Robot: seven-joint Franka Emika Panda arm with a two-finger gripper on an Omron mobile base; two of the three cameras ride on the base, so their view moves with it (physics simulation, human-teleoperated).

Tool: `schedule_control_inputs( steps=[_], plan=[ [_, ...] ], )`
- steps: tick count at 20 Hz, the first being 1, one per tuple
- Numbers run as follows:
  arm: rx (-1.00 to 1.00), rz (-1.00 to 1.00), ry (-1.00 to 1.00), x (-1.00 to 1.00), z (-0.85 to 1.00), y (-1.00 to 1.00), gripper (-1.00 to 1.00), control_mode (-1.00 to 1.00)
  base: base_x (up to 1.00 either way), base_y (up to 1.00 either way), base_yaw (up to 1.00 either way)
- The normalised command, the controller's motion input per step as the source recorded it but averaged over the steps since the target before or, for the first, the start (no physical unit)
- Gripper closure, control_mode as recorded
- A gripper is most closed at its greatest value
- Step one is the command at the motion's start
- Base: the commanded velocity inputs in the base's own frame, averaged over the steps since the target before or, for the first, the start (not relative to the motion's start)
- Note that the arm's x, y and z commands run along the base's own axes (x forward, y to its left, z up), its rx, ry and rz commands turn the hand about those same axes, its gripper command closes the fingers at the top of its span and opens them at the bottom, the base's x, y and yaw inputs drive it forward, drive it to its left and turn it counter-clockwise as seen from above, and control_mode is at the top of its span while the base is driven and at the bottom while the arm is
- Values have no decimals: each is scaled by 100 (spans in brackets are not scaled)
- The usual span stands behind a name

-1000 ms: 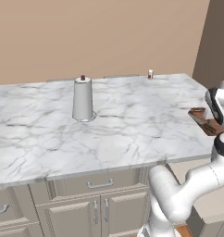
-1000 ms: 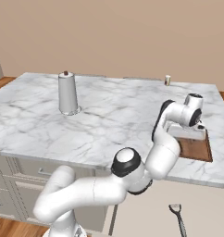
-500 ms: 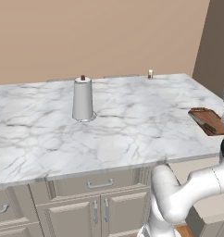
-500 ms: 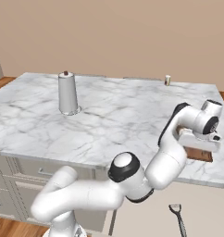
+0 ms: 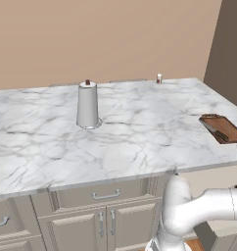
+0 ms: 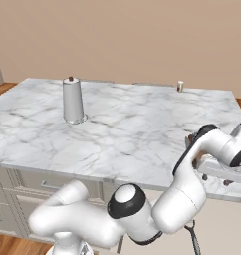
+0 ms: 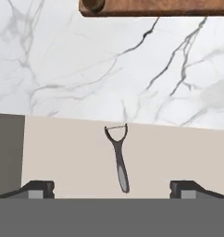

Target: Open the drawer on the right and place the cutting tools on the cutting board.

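The drawer (image 7: 63,152) is open below the counter edge, showing its pale beige floor. A dark grey peeler (image 7: 119,159) lies in it, its blade end toward the counter. My gripper (image 7: 112,189) hangs open above the drawer, with the peeler between and ahead of the two fingertips (image 7: 37,187) and nothing held. The peeler (image 6: 193,238) also appears low in the right base view, under my hand (image 6: 219,167). The reddish-brown cutting board (image 5: 222,128) lies at the counter's right end with a slim dark tool on it. Its near rim (image 7: 155,7) crosses the top of the hand view.
A grey cylindrical canister (image 5: 87,105) stands mid-counter on the marble top (image 5: 140,127), and a small shaker (image 5: 159,78) sits at the back edge. Closed drawers and cabinet doors (image 5: 106,196) run below the counter. My white arm (image 6: 142,209) reaches across the right front.
My hand has swung from above the cutting board forward and down past the counter's front edge, over the open drawer. The gripper stayed open.
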Motion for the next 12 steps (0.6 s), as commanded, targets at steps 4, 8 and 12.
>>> schedule_control_inputs(
  steps=[4, 8, 12],
  plan=[
    [-1, 1, -4, -91, -31, 29, -100, -100, 0, 0, 0],
    [-5, 4, 0, -54, -29, 69, -100, -100, 0, 0, 0],
    [-3, 6, 0, -19, -34, 74, -100, -100, 0, 0, 0]
  ],
)
